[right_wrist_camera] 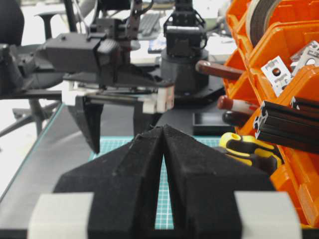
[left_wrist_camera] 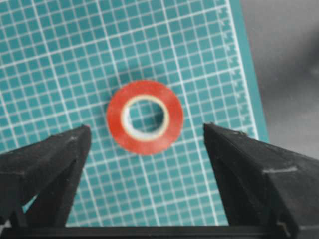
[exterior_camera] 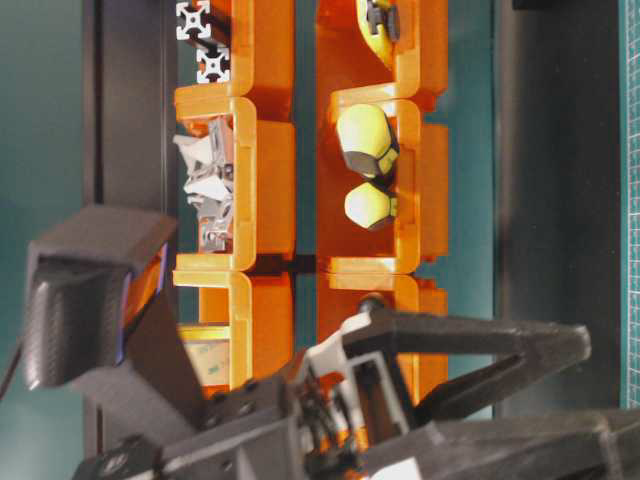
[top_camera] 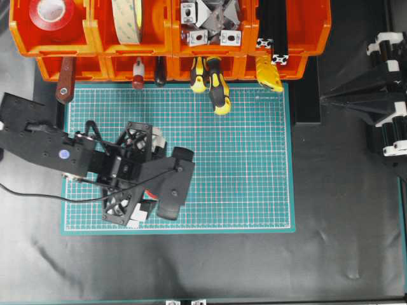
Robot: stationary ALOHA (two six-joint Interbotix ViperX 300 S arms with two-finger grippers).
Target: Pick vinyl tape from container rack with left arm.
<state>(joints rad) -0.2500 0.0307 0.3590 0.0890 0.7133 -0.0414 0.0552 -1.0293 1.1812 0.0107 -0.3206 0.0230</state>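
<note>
Green cutting mat [left_wrist_camera: 60, 59] out front of the orange rack [top_camera: 95, 38]: the red tape [left_wrist_camera: 144, 117] lies flat there, let go. Left gripper [left_wrist_camera: 147, 164] jaws spread wide, best lifted straight up; right gripper [right_wrist_camera: 163, 149] jaws pressed together.

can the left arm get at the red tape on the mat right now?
Probably yes. The red tape lies flat on the green mat, bare grid all round it. The left tool is open with a finger either side, wider than the roll, nothing between them.
</note>
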